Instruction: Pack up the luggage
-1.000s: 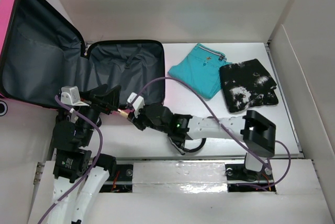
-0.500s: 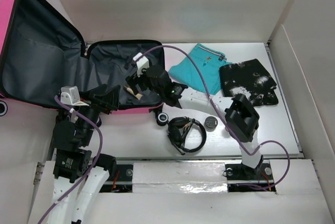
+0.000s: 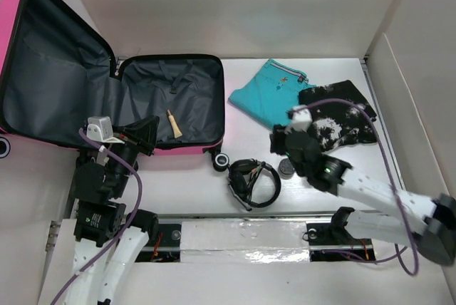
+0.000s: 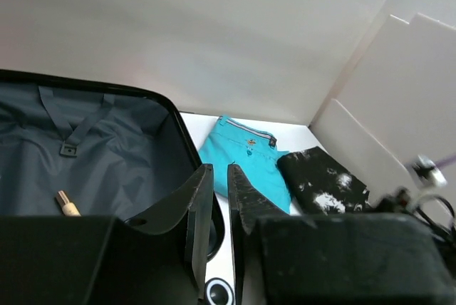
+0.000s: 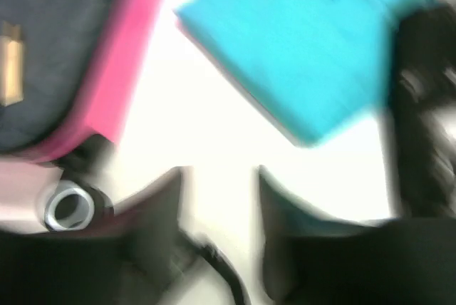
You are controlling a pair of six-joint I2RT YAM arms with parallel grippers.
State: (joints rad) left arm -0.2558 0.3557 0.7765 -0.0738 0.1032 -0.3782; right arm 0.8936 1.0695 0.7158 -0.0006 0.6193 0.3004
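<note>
**Top view:** a small tan stick [image 3: 173, 122] now lies on the grey lining of the open pink luggage [image 3: 196, 91], upper left. A second ago the right pincer [image 3: 278, 141] held it; it has since swung centre-right. One item looks packed, while headphones [image 3: 254, 180] and teal shorts [image 3: 269, 95] wait on the desk [image 3: 192, 184].

**Left wrist view:** the left pincer [image 4: 220, 212] is all but pressed together, empty.

**Right wrist view:** blurred fingers spread, empty.

The luggage [image 3: 187, 151] has a glossy pink shell and matt grey fabric lining.
</note>
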